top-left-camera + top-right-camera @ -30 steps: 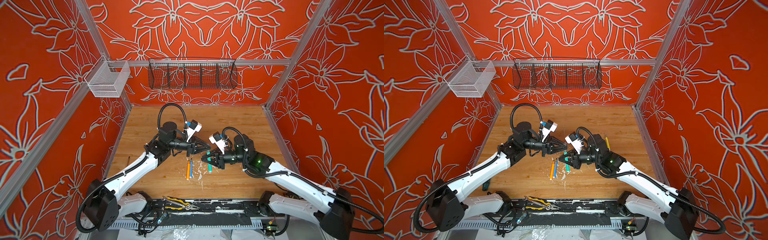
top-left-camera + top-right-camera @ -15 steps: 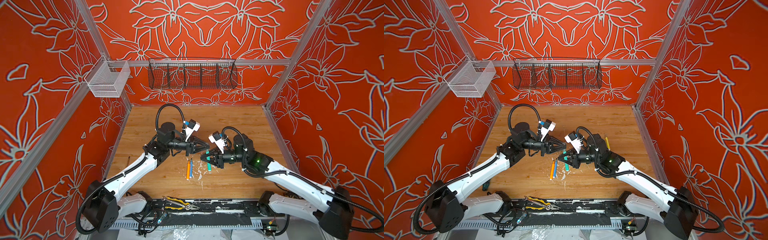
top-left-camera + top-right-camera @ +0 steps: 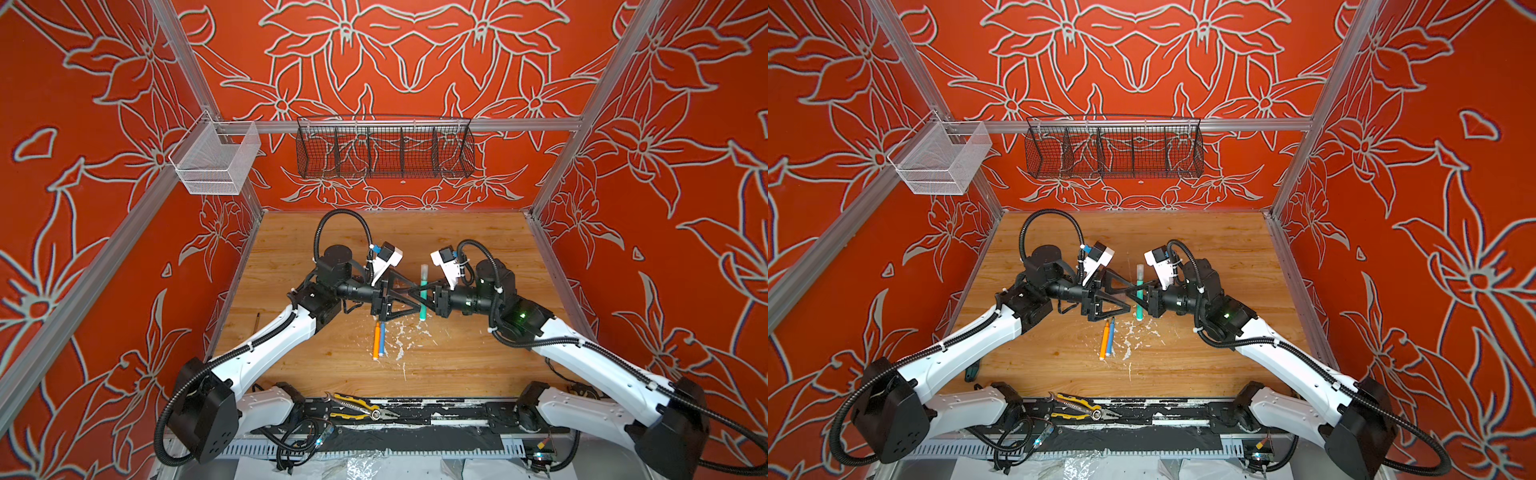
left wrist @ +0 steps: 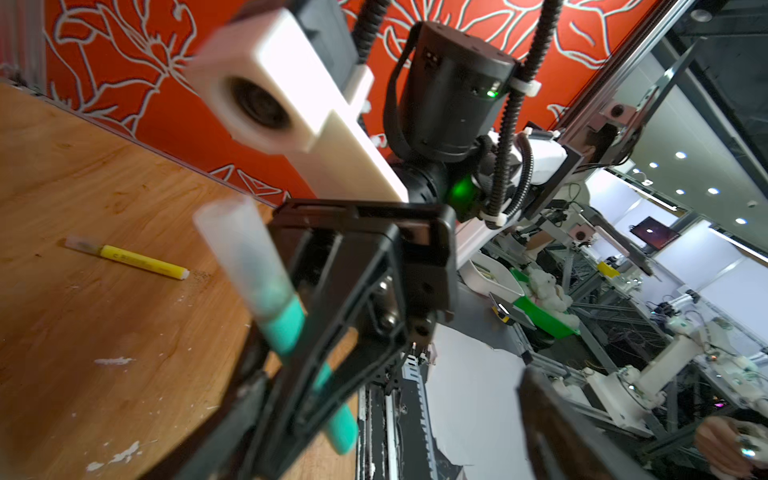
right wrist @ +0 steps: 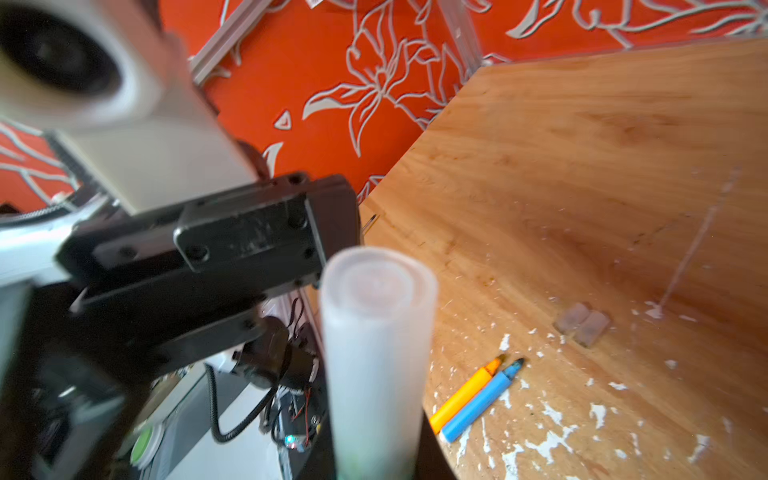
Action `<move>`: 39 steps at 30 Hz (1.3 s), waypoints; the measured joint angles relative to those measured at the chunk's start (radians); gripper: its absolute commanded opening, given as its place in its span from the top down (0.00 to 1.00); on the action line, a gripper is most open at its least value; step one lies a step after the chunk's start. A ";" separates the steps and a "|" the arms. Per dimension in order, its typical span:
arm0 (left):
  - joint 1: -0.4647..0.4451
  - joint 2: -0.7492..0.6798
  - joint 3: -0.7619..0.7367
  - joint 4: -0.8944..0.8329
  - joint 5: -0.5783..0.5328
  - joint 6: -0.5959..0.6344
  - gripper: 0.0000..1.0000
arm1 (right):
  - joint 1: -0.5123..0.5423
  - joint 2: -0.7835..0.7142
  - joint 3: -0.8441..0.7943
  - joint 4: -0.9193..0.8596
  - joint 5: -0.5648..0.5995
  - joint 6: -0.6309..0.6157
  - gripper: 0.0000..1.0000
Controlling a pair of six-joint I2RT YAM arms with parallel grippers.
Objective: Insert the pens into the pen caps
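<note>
Two black parallel-jaw grippers meet nose to nose above the middle of the pale wooden tabletop (image 3: 457,232). The right gripper (image 3: 1136,294) is clamped across the barrel of a slim green marker pen (image 3: 423,313), carried clear of the wood and lying front to back in both top views. A stubby clear plastic cap (image 3: 424,272) sits over the pen's far end. The left gripper (image 3: 416,299) has its two triangular jaws spread wide, one to each side of the right gripper's fingertips, and holds nothing; whether either jaw brushes the pen cannot be told. Change from the earlier frames: one second ago and half a second ago the left jaws were drawn together to a single point, whereas now they stand apart. The right gripper, its clamp on the green pen unchanged, has moved away from the front edge and now sits level with the left gripper. On the wood nearer the front, a slim orange marker pen (image 3: 377,343) and a slim blue marker pen (image 3: 382,337) lie side by side, touching, both uncapped and in the same place as before, among white flecks of debris (image 3: 400,345). The right wrist view shows two loose clear caps (image 5: 584,324) lying together beyond them. The left wrist view shows a slim yellow marker pen (image 4: 137,259) flat on the wood with a clear cap on one end. Yellow-and-black pliers (image 3: 357,409) rest on the black front rail.
</note>
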 measured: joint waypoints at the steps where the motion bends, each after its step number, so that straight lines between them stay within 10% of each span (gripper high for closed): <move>1: 0.013 -0.006 -0.017 0.024 0.001 -0.018 0.03 | 0.000 0.000 0.001 -0.004 0.017 0.003 1.00; 11: 0.077 -0.135 -0.087 0.054 -0.102 -0.035 0.03 | -0.074 0.100 0.160 -0.364 0.288 -0.086 1.00; 21: 0.081 -0.171 -0.087 -0.005 -0.156 -0.015 0.03 | -0.348 0.610 0.483 -0.697 0.527 -0.293 1.00; 35: 0.081 -0.213 -0.087 -0.043 -0.165 0.009 0.03 | -0.476 0.986 0.680 -0.790 0.596 -0.344 1.00; 39: 0.081 -0.213 -0.087 -0.043 -0.163 0.009 0.03 | -0.476 1.001 0.680 -0.803 0.609 -0.344 0.84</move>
